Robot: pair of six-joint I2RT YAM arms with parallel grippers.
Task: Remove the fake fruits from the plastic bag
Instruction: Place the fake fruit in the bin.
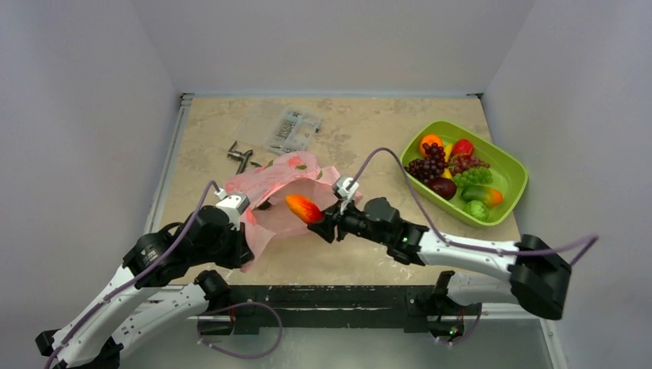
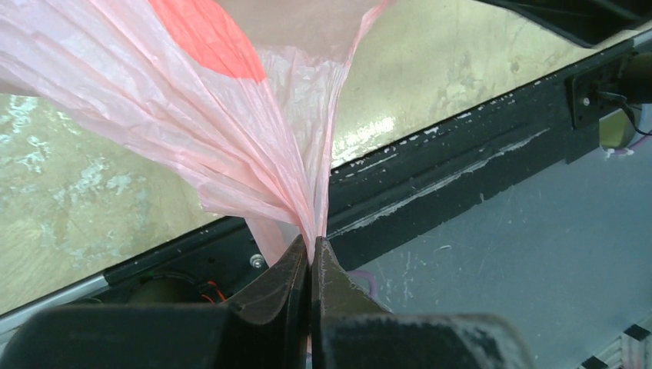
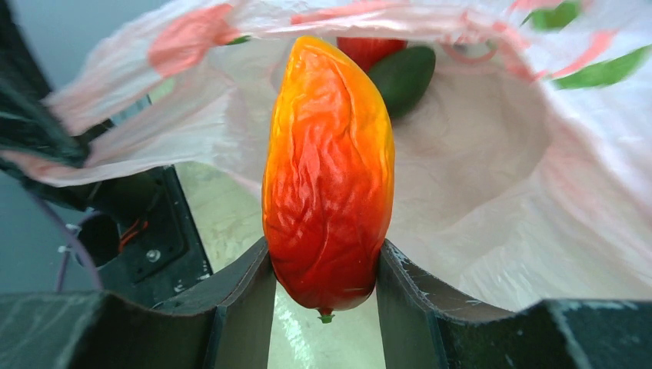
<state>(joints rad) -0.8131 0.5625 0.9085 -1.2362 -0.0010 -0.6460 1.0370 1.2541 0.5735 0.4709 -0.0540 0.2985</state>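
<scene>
The left end effector (image 2: 311, 247) was clamped fully shut on a gathered twist of the plastic bag (image 1: 286, 175), with the pink film fanning up and away from its fingertips. It seemed to be holding the bag's edge off the desk (image 1: 369, 127) so that the mouth stood open toward the right arm and the film would not drag along when something was pulled out.

The right end effector (image 3: 326, 265) stood partly open. Its two fingers pressed against the flanks of a red-orange mango (image 3: 327, 154), gripping it near the stalk end with the tapered tip pointing ahead. In the overhead view the mango sat just at the bag's opening, directly in front of the right end effector and roughly between the two end effectors.

Beyond the mango, deeper in the bag, a dark green shape and a red one showed. These were fake fruits, not prints on the film. The other fake fruits (image 1: 454, 171) lay in a green tray (image 1: 500, 151), well apart behind the right end effector, probably where the mango was meant to go.
</scene>
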